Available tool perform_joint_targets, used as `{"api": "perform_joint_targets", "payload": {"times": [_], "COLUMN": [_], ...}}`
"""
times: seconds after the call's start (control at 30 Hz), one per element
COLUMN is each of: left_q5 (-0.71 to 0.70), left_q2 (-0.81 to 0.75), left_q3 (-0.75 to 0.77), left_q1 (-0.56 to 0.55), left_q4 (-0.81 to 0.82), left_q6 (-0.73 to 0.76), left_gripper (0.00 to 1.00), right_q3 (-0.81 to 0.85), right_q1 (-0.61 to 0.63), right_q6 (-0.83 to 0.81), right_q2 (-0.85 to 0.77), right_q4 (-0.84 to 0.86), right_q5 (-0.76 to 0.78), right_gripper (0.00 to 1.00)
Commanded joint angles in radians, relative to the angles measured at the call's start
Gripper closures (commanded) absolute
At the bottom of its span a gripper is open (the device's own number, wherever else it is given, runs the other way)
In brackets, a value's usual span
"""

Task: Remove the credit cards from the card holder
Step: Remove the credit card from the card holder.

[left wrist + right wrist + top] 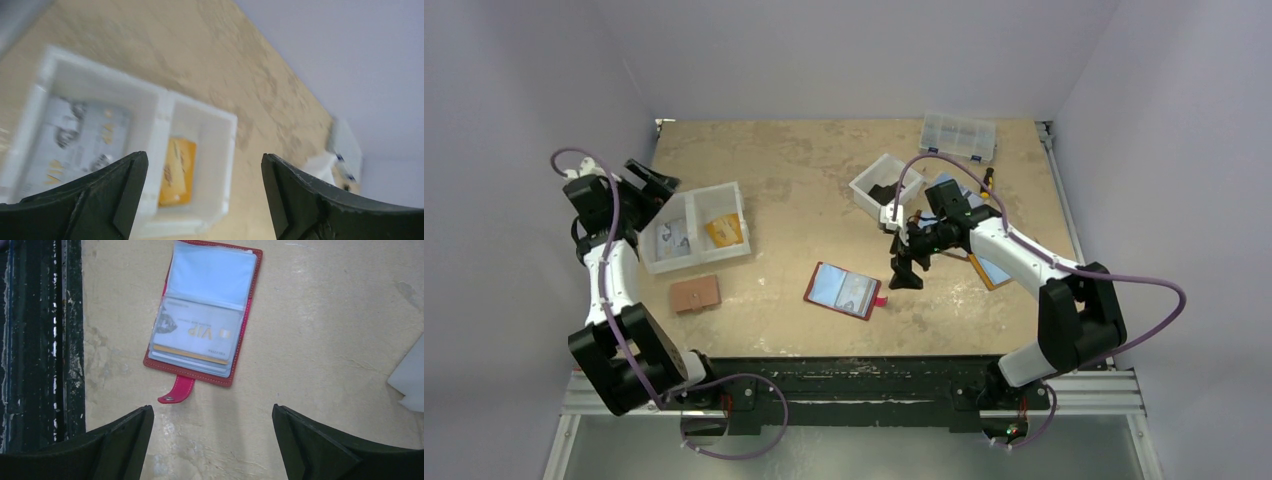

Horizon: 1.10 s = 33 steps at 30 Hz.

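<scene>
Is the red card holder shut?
No, the card holder lies open, with a VIP card showing in a clear sleeve.

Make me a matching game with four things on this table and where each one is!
Things:
1. red card holder
2. orange card
3. brown wallet
4. clear box

Places:
A. inside the white tray
B. at the far edge of the table
C. lying open near the middle of the table
D. on the table beside the white tray

Pairs: 1-C, 2-A, 3-D, 4-B
</scene>
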Motion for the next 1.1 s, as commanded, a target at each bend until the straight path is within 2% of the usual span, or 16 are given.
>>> {"api": "perform_joint_targets", "payload": {"times": [0.0,0.1,0.23,0.3,0.33,0.47,0.63,0.7,0.87,0.97,1.07], "left_q5": [0.308,0.286,0.231,0.164,0.127,0.019,-0.172,-0.213,-0.259,-0.269,-0.283], "left_q2": [-0.006,-0.055,-0.107,-0.143,-0.160,-0.201,-0.141,-0.095,0.028,0.107,0.145], "left_q3": [-0.037,-0.043,-0.092,-0.131,-0.154,-0.264,-0.323,-0.331,-0.326,-0.315,-0.313], "left_q1": [-0.046,-0.185,-0.403,-0.493,-0.535,-0.750,-0.998,-1.065,-1.168,-1.192,-1.205], "left_q4": [-0.024,-0.097,-0.144,-0.145,-0.132,-0.021,0.094,0.148,0.244,0.265,0.265], "left_q6": [-0.060,0.016,0.035,0.012,-0.012,-0.126,-0.201,-0.220,-0.244,-0.251,-0.246], "left_gripper": [0.11,0.11,0.12,0.12,0.12,0.17,0.20,0.22,0.29,0.39,0.45], "right_q3": [0.018,-0.001,0.003,0.018,0.029,0.109,0.102,0.088,0.043,0.004,-0.030], "right_q1": [0.048,0.106,0.129,0.129,0.129,0.129,0.128,0.130,0.129,0.129,0.130], "right_q6": [-0.018,0.063,0.220,0.293,0.306,0.350,0.398,0.424,0.551,0.712,0.895], "right_q2": [-0.009,0.011,0.045,0.077,0.095,0.237,0.242,0.232,0.214,0.209,0.208], "right_q4": [-0.034,0.013,0.075,0.102,0.098,-0.014,0.028,0.053,0.156,0.265,0.359], "right_q5": [-0.014,0.018,0.044,0.072,0.073,0.009,0.012,0.011,0.010,0.028,0.068], "right_gripper": [0.01,0.01,0.04,0.12,0.19,0.54,0.74,0.79,1.00,1.00,1.00]}}
